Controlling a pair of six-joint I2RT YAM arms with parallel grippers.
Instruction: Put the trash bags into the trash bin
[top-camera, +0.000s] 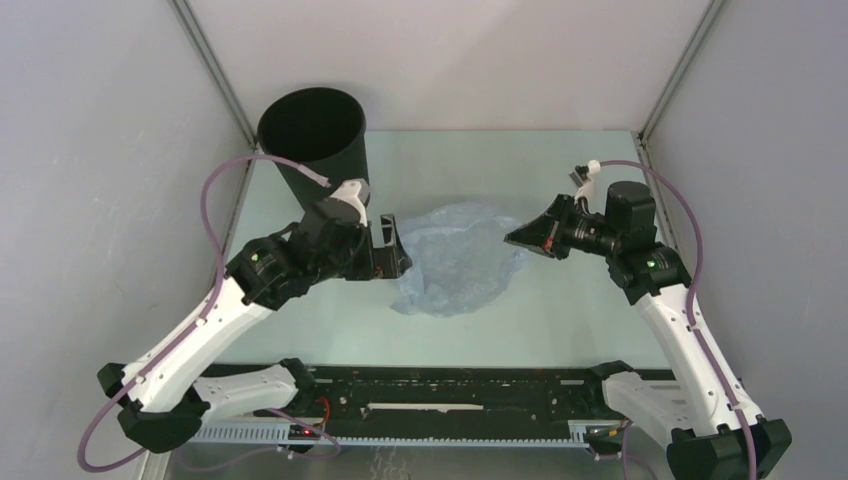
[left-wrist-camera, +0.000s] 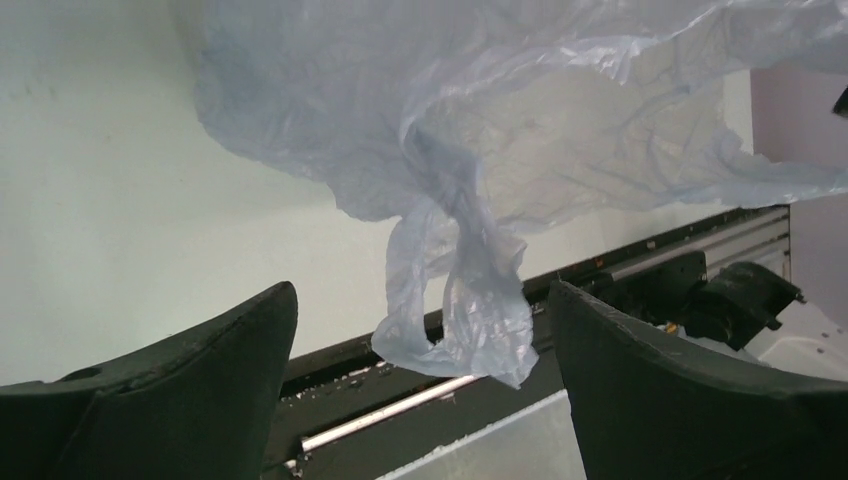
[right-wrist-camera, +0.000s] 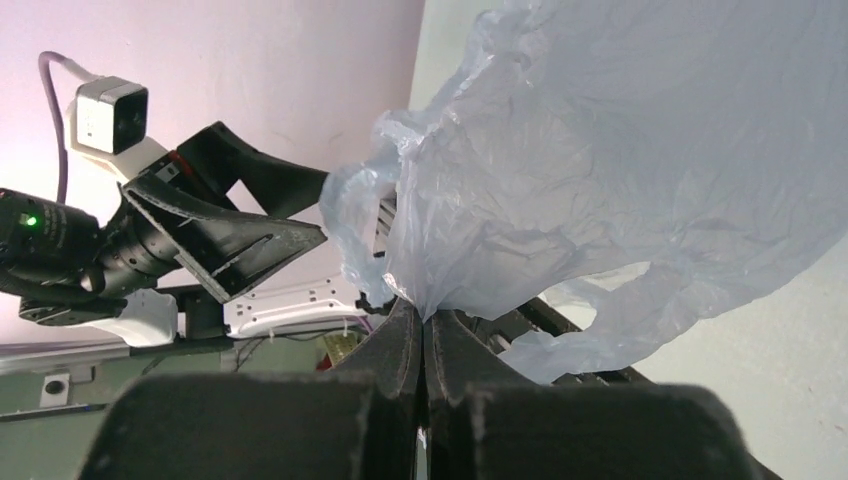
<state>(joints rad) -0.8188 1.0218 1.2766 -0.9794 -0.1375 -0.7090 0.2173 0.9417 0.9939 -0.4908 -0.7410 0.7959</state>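
Your right gripper (right-wrist-camera: 425, 318) is pressed together on a pinch of the pale blue trash bag (top-camera: 455, 262), at the bag's right edge near the centre of the top view. Your left gripper (left-wrist-camera: 422, 292) is spread wide at the bag's left edge, and a handle loop hangs between its fingers, clear of both. The trash bin (top-camera: 315, 140) stands upright at upper left, just above the left gripper. Bare table (top-camera: 580, 300) lies open at lower right.

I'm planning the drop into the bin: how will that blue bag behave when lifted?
Probably floppy: the trash bag drapes in wrinkles from the shut right gripper. Likely light, its film being thin and translucent. Its loose handle loop, dangling by the open left gripper, may snag on the trash bin rim.
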